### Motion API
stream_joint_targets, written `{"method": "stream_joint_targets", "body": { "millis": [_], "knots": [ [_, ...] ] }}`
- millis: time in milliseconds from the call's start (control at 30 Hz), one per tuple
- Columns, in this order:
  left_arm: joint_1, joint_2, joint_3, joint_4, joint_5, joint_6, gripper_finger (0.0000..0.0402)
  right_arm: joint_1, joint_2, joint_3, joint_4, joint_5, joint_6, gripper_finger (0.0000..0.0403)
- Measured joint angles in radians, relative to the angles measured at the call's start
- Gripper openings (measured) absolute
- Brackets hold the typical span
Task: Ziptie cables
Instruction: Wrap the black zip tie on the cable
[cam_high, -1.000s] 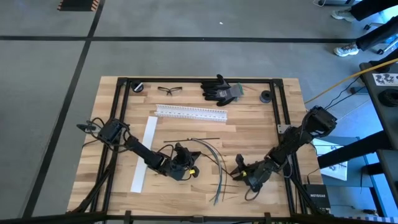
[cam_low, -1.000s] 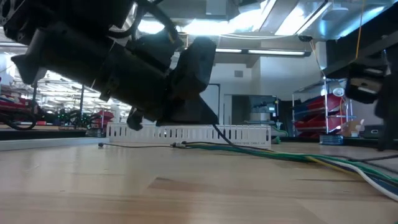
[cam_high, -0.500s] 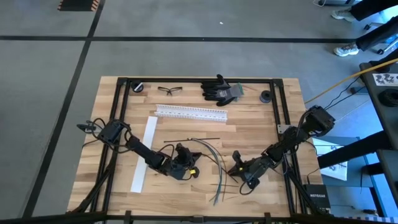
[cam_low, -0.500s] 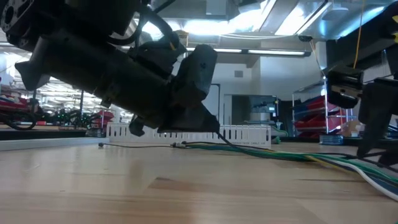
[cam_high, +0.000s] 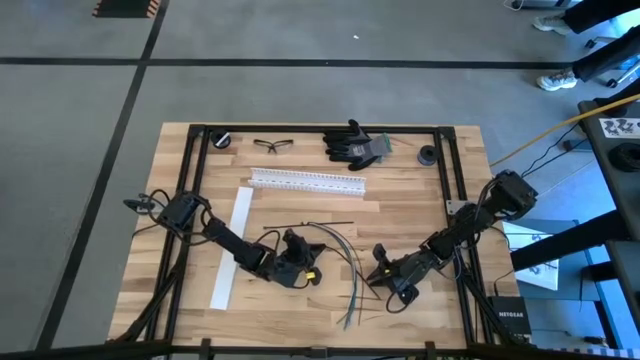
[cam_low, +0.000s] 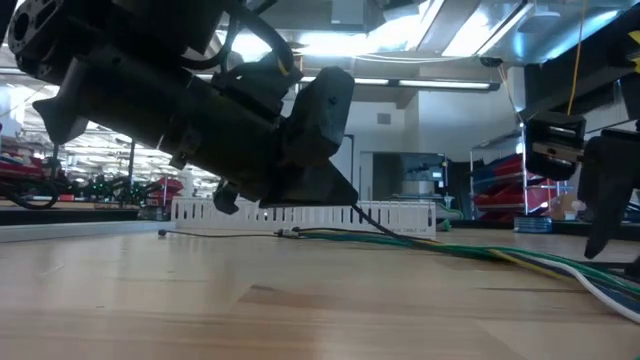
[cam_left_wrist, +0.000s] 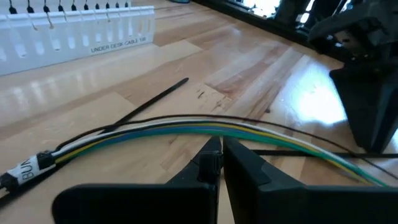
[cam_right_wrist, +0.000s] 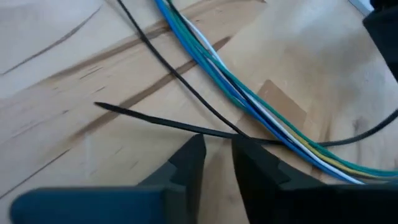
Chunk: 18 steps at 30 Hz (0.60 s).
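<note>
Left wrist view | left pincer (cam_left_wrist: 220, 163) together | right pincer (cam_right_wrist: 216, 160) slightly apart | cables (cam_left_wrist: 186, 129) thin, curved

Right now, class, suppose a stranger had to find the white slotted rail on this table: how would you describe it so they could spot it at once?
Start at the wooden table and look to its far side, below the safety glasses and black gloves. There lies the white slotted rail, long and straight. Unlike the smooth flat white strip beside it, it has a comb-like row of slots.
</note>
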Motion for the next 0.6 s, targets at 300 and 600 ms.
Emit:
{"method": "stream_joint_targets", "body": {
  "millis": [300, 600],
  "knots": [
    [0.000, 0.000, 0.000, 0.005, 0.000, 0.000, 0.0000, 0.001, 0.102, 0.102, -0.001, -0.076, -0.123, 0.0125],
    [-0.001, 0.000, 0.000, 0.004, 0.002, 0.010, 0.0000, 0.002, 0.128, 0.142, -0.031, -0.004, -0.092, 0.0096]
  ]
}}
